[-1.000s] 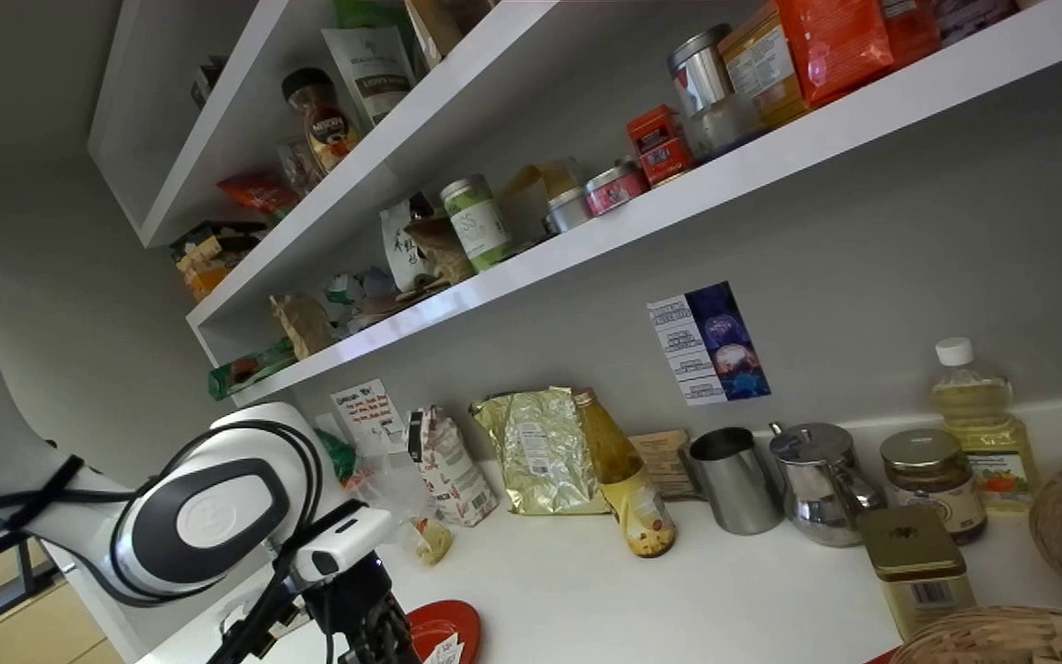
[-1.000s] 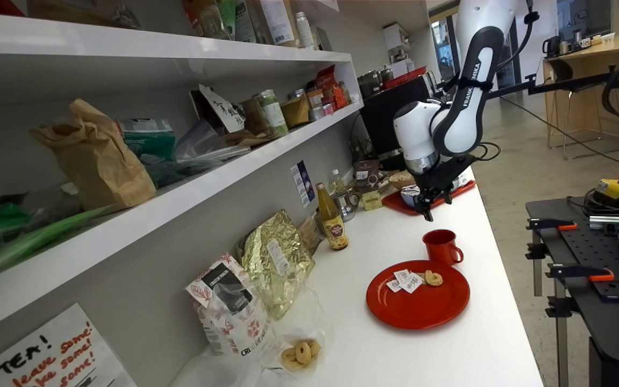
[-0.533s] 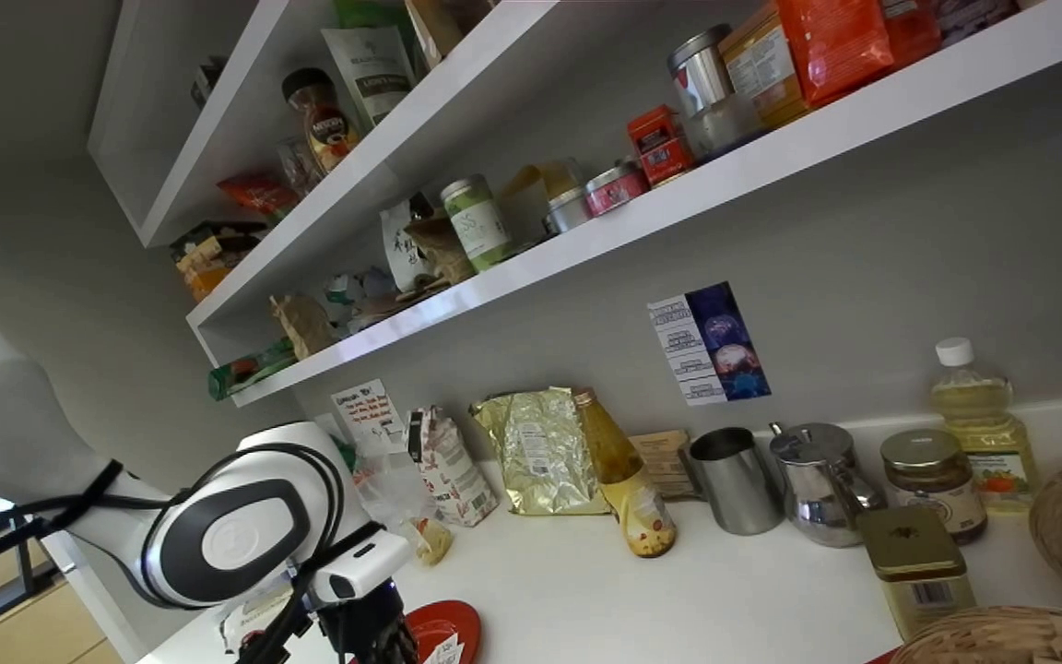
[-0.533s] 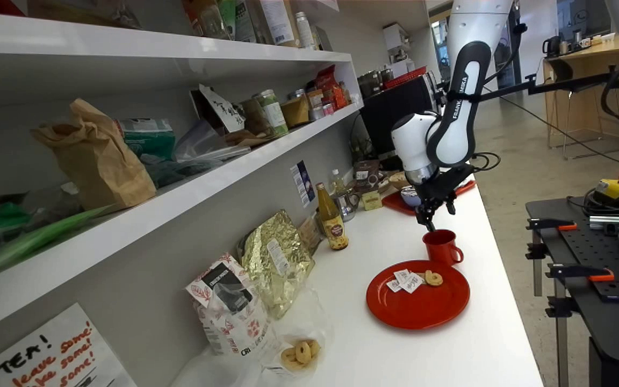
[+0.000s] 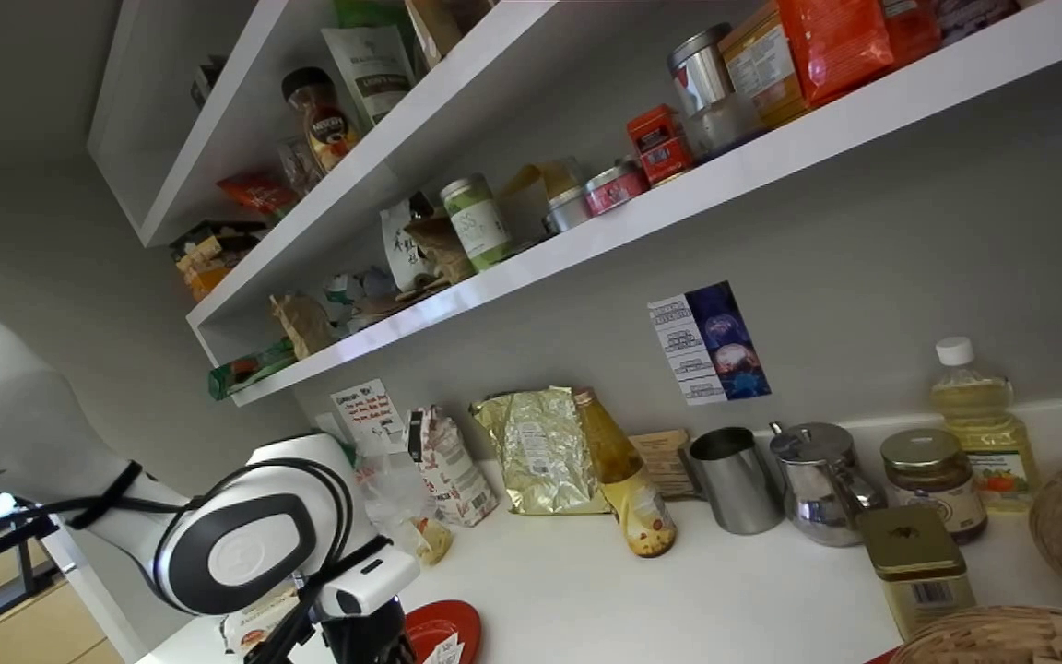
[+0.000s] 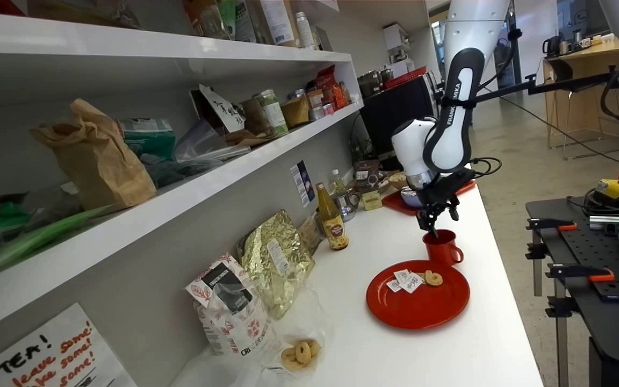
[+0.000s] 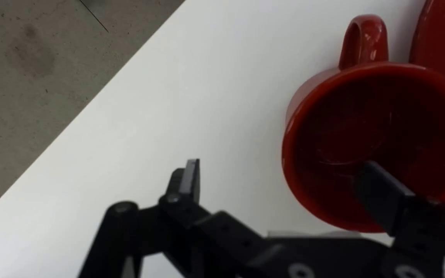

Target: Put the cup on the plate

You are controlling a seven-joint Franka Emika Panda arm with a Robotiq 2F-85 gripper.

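Wrist view: jaws spread wide at the red cup point(image 7: 373, 127), no grab yet

So the gripper point(image 7: 286, 181) isn't holding anything. Its fingers point(image 7: 384, 195) are well apart: one reaches over the cup's mouth, around 6 o'clock, the other hangs outside, off toward 9 o'clock above the white counter point(image 7: 226, 96). Can't tell how deep the inner one sits.

In an exterior view the cup stands upright on the counter at about 1 o'clock from the middle of the plate point(image 6: 417, 312), just beside the rim; can't tell if they touch. The plate has some white sachets point(image 6: 410, 281) and a ring biscuit point(image 6: 434, 279) up between 11 and 1 o'clock.

Progress-wise I'd call it early: the reach looks about done, the grasp isn't. Left to do, as I read it: squeeze the cup's wall, lift, carry toward 7 o'clock in that same view, lower, let go. Plate's 6 o'clock side looks roomiest for landing.
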